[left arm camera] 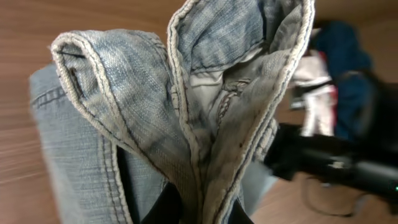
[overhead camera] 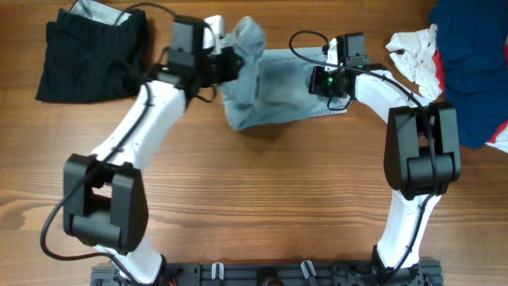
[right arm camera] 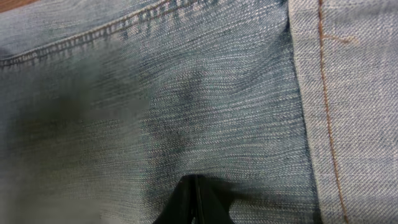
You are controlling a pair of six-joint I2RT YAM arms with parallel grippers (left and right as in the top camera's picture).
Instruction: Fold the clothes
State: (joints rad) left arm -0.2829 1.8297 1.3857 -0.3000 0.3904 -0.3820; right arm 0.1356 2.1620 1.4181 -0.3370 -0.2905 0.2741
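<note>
the denim shorts (overhead camera: pixel 278 95) lie at the top centre of the overhead view on the wooden table (overhead camera: pixel 254 199), flat on their right part and bunched up and lifted on their left. the left gripper (left arm camera: pixel 198 210) is clamped on that bunched end: in the left wrist view, folds of stitched, hemmed denim rise from between its dark fingers (left arm camera: pixel 163 208) at the bottom edge of the frame. the right gripper (right arm camera: pixel 194 200) has its fingers pressed together, tips down on the flat denim near a seam with brown stitching; whether any cloth is pinched between them i cannot tell. a black garment (overhead camera: pixel 87 56) sits in the upper left of the overhead view. a navy garment (overhead camera: pixel 468 71) sits in the upper right, with a white and red cloth (overhead camera: pixel 414 54) just beside it. all three lie apart from the shorts.
</note>
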